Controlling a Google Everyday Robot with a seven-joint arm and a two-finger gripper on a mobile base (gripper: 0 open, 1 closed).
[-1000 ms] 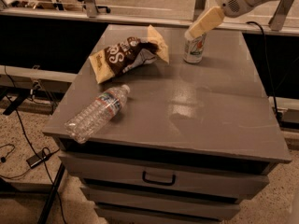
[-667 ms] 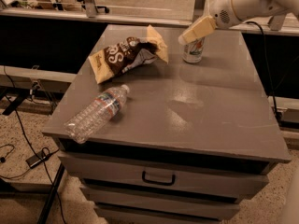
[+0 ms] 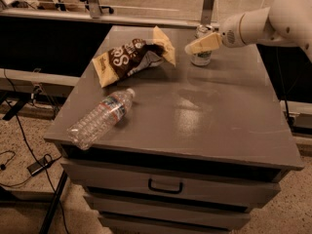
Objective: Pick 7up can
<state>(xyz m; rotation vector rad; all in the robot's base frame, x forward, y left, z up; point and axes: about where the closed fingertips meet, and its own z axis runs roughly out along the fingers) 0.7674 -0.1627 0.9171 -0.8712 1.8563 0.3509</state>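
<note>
The 7up can [image 3: 200, 58] stands upright at the far right of the grey cabinet top [image 3: 214, 116]. It is silvery with green markings and a silver top. My gripper [image 3: 193, 47] comes in from the right on a white arm [image 3: 263, 23] and points left. It lies across the can's middle and hides that part. I cannot tell whether it touches the can.
A brown and yellow snack bag [image 3: 131, 55] lies left of the can. A clear plastic water bottle [image 3: 100, 117] lies on its side near the front left edge. The cabinet has drawers with a handle [image 3: 165, 186]. Cables [image 3: 29, 165] lie on the floor at the left.
The arm has come down and swung left. The gripper, earlier above and right of the can, now lies lower and across the can's middle. The can, bag and bottle have not moved.
</note>
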